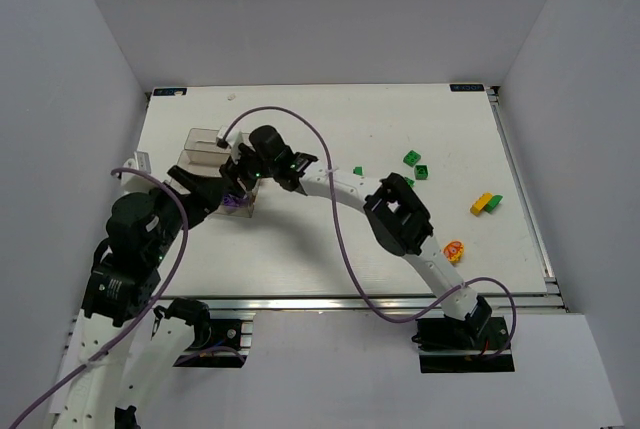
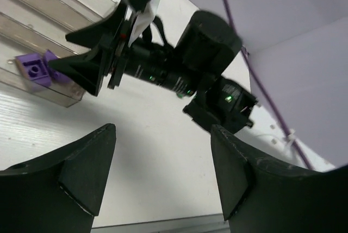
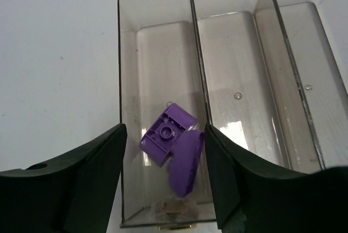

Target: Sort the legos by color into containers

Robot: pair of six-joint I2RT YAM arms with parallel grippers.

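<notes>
From above, the right tool (image 1: 238,189) hung over the containers (image 1: 205,144) at far left, with green legos (image 1: 412,159) on the tabletop (image 1: 330,249) to the right. In the right wrist view its jaws stood apart above two purple legos (image 3: 167,131) in the near box. In the left wrist view the left tool (image 2: 163,130) stood apart and empty, close by. A careless retreat could clip it or tip the thin walls.

Two legos (image 3: 167,135) lie in the nearest compartment of the containers (image 3: 163,54); other legos (image 1: 415,161) lie scattered well right.

A white worktop (image 1: 280,259) sits inside a white enclosure with 3 plain walls (image 1: 320,9). 1 aluminium rail (image 1: 300,302) runs along its near edge and another (image 1: 521,189) along its right edge. A small dark label (image 1: 466,87) marks the far right corner, and another the far left.
</notes>
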